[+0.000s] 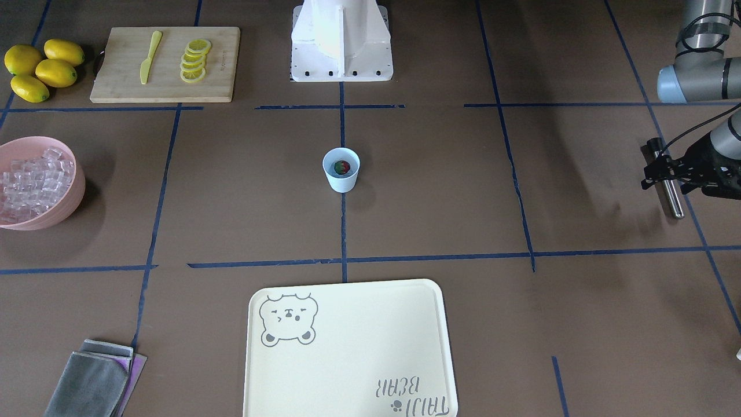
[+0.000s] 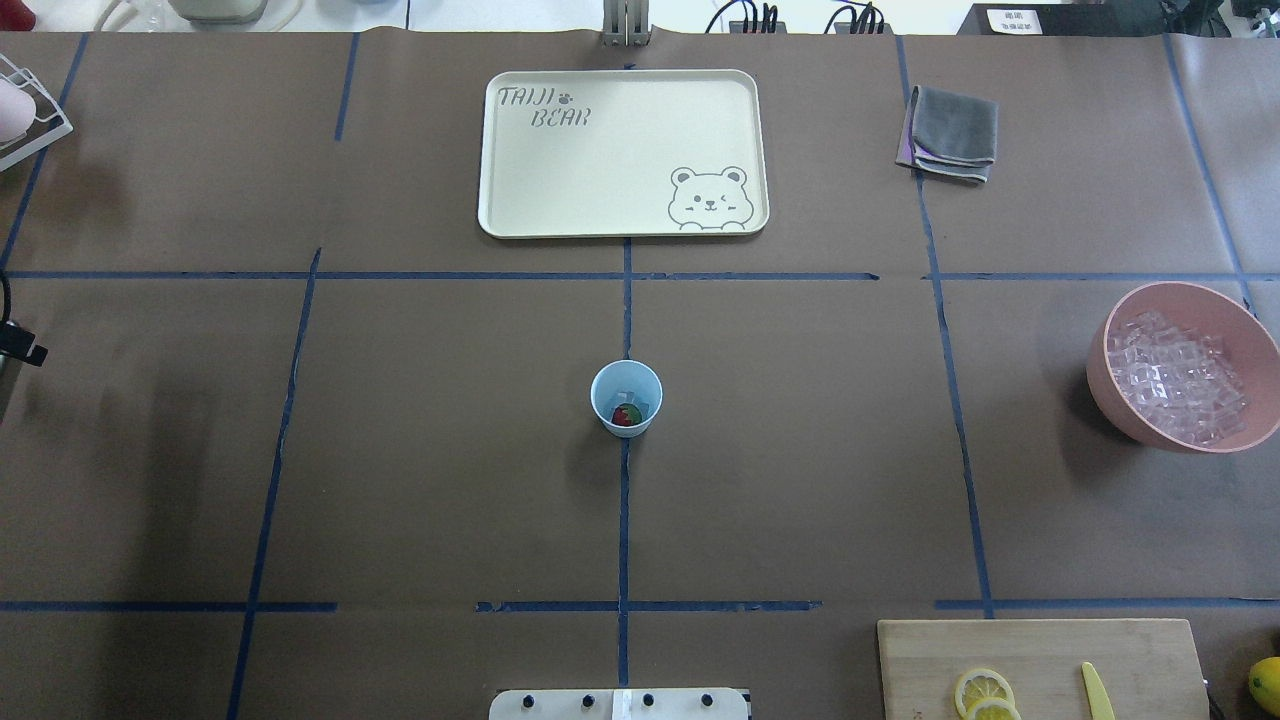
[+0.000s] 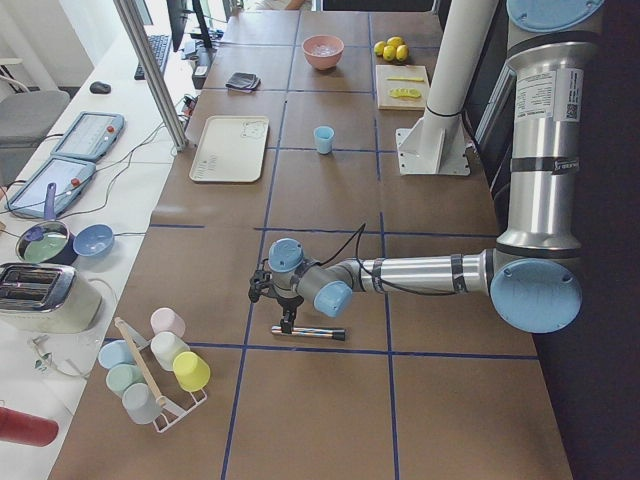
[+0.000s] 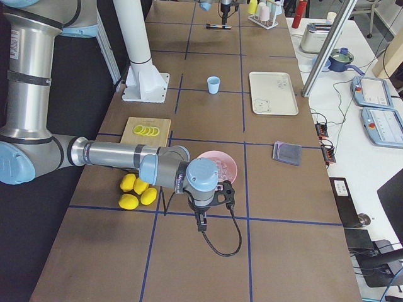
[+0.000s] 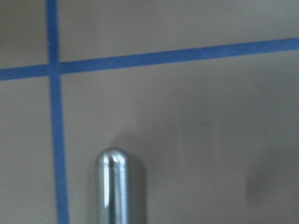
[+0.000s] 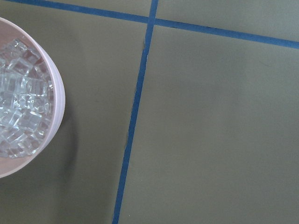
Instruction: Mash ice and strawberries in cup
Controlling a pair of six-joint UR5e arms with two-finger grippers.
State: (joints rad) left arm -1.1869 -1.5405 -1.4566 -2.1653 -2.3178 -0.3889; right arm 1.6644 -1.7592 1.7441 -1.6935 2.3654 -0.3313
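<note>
Silver tubes, pale-blue joint caps, black cables, white pedestal.

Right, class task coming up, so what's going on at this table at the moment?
The left gripper is down at a shiny metal rod lying flat far out to that side; it is open and not gripping it. The right gripper hangs near the pink bowl of clear ice cubes. The small pale-blue plastic cup stands alone in the middle with a red strawberry inside. No mashing is under way.

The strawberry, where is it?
In the overhead view, the strawberry sits inside the pale-blue cup at the table's middle, below the tray.
</note>
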